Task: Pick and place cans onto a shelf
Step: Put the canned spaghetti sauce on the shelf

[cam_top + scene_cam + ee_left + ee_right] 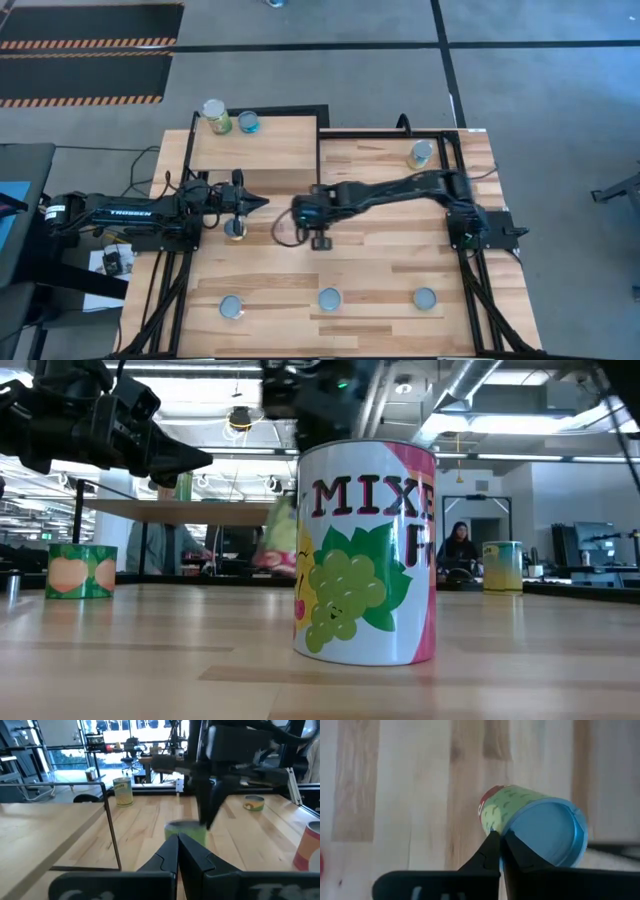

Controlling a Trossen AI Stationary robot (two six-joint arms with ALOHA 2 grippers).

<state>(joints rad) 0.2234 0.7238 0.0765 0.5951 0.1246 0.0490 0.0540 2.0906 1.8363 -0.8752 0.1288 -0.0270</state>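
Observation:
The pale shelf stands at the table's far left with two cans on top. My left gripper is shut and empty, level above the table, pointing right; it also shows in the left wrist view. A can stands under its wrist. My right gripper is shut and points down, holding a green-labelled can, which also shows just ahead of my left gripper. In the high view the right gripper hides this can. My right gripper's shut fingertips stand at the green can's side, just under its blue top's rim, coming from above. The can hangs in the air. The fingertips hold it by its rim.
Three cans stand along the near edge; the middle one fills the low view. One can stands at the far right. Black frame rails run along both table sides. People sit in the room behind.

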